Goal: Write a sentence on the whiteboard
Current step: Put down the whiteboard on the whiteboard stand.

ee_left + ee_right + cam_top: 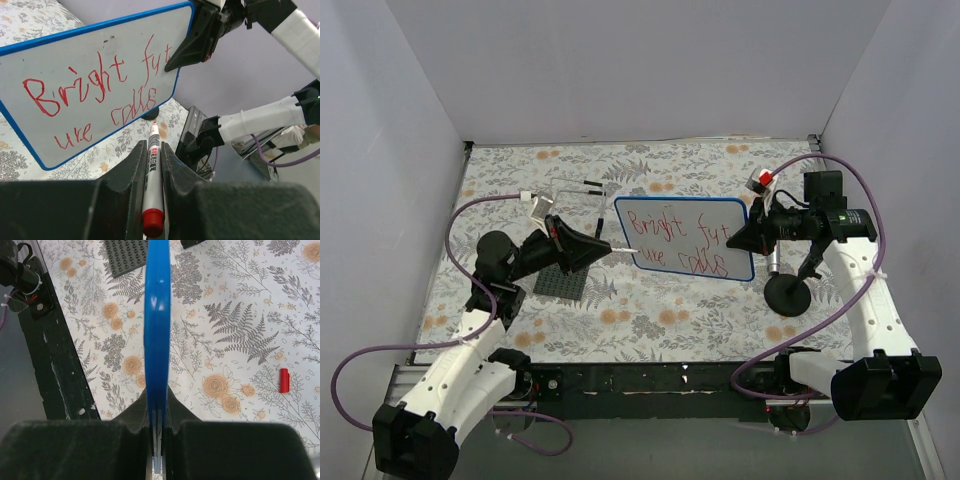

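The whiteboard (pixel 686 238), white with a blue rim, is held up off the table, tilted toward the left arm. Red lettering (pixel 675 243) reads "Bright fut" above "ure calls"; it also shows in the left wrist view (pixel 100 90). My right gripper (pixel 750 236) is shut on the board's right edge, seen edge-on as a blue rim (pixel 157 325). My left gripper (pixel 592 247) is shut on a white marker (pixel 152 172) with a red end. The marker's tip (pixel 631 249) is at the board's left edge, just off the lettering.
A dark grey studded plate (pixel 561 283) lies on the floral cloth under the left gripper. A red marker cap (pixel 284 380) lies on the cloth. A black round stand (pixel 787 294) sits at the right. A clear holder (pixel 565 196) stands at the back left.
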